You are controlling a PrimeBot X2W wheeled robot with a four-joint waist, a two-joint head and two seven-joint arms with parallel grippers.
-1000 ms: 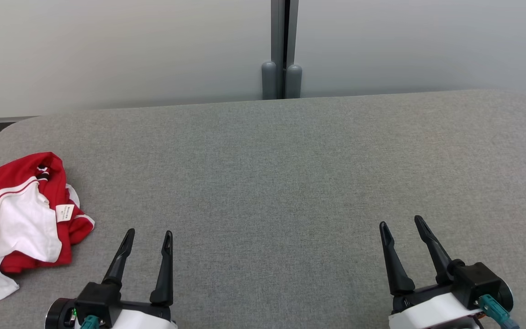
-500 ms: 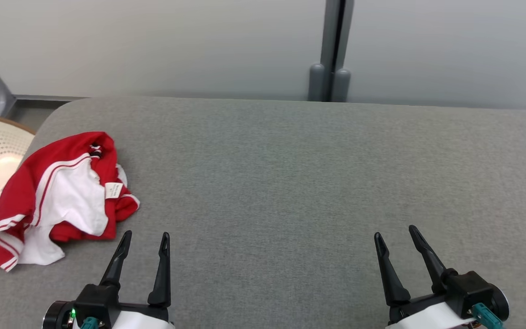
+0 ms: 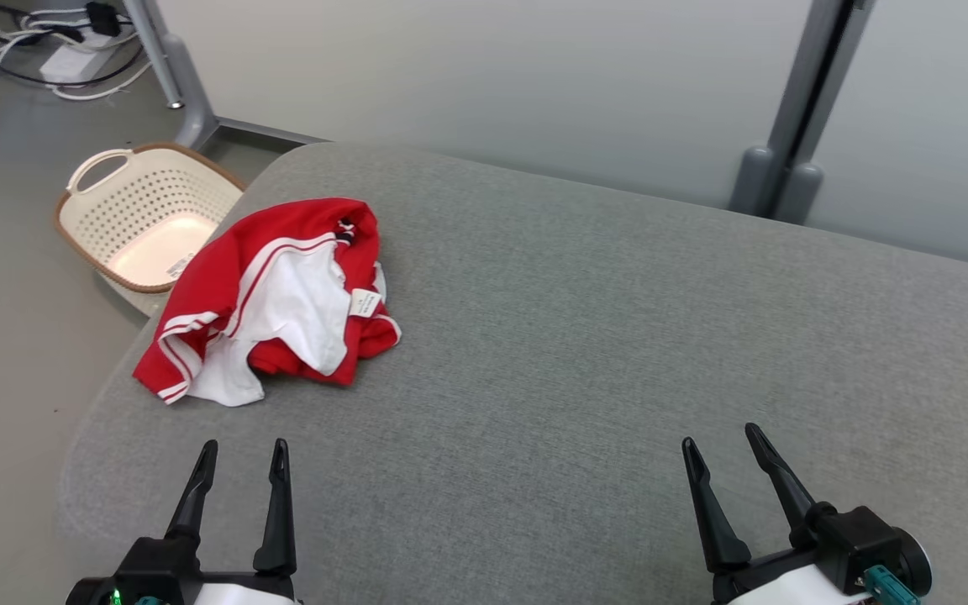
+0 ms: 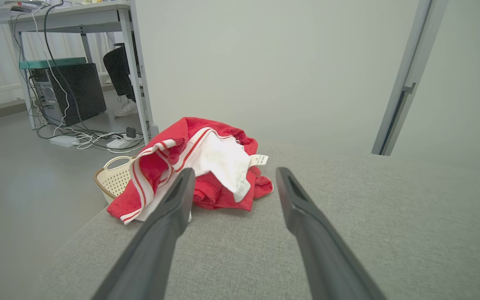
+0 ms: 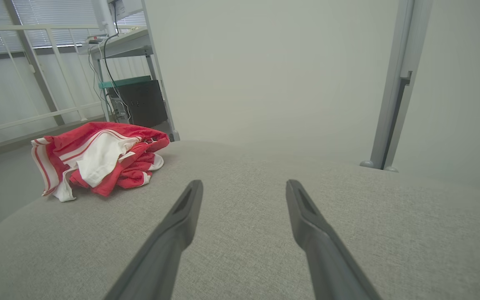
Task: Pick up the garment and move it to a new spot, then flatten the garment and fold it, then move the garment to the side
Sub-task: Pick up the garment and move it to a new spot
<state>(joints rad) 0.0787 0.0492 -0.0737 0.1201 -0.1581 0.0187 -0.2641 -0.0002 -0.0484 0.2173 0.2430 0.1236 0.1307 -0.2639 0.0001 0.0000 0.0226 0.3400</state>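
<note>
The red and white garment [image 3: 270,298] lies crumpled by the left edge of the table [image 3: 576,336], straight ahead of the left gripper [image 3: 245,445], the nearer one. The heap slants from near-left to far-right. That gripper and the right gripper [image 3: 720,437] both have fingers apart, holding nothing. Bare table lies to the right; a basket [image 3: 166,181] sits on the floor past the edge.
</note>
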